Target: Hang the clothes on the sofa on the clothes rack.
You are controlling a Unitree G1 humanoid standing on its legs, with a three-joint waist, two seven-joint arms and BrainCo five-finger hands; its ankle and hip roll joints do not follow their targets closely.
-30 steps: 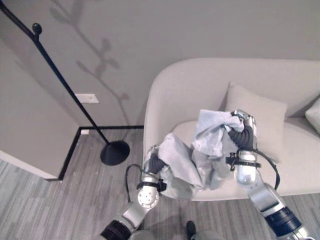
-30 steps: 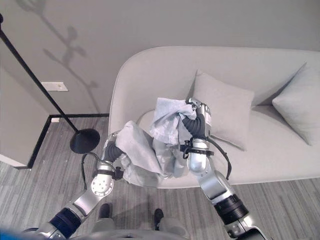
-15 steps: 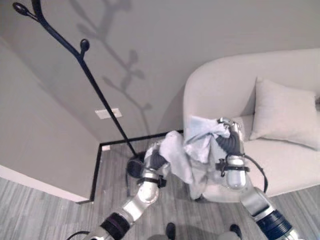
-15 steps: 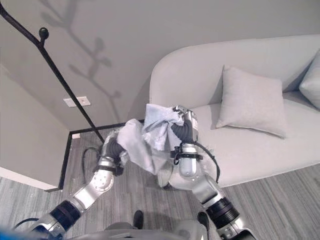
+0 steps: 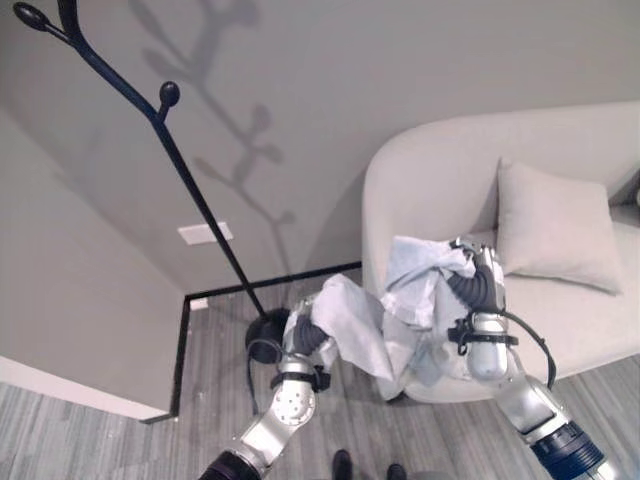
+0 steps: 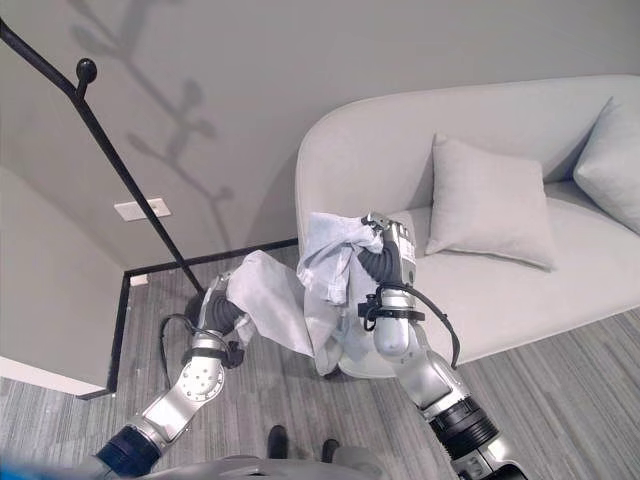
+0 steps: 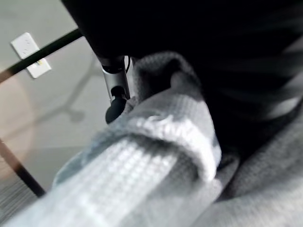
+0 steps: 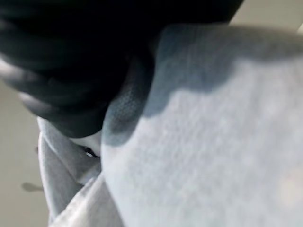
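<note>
At the far left the black clothes rack (image 5: 170,150) leans up across the wall, its knobbed pegs high and its round base (image 5: 262,330) on the floor just left of the sofa (image 5: 440,170). To hang well, I judge the cloth should be carried left and lifted until a fold or collar clears a peg, then lowered over it before either grip loosens.

The left robot hand (image 5: 303,333) is near the rack's base, its fingers buried in the pale grey garment (image 5: 365,320); its wrist view shows one dark fingertip pressed against the waffle-textured cloth, so it appears clamped on the fabric. The garment hangs in the air between both hands, off the seat, sagging in the middle.

The right robot hand (image 5: 480,275) holds the other bunched end higher, fingers curled into the cloth. Keeping this end high should stop the hem dragging.

No containers are in sight; to the right the sofa holds a cushion (image 5: 555,235).
</note>
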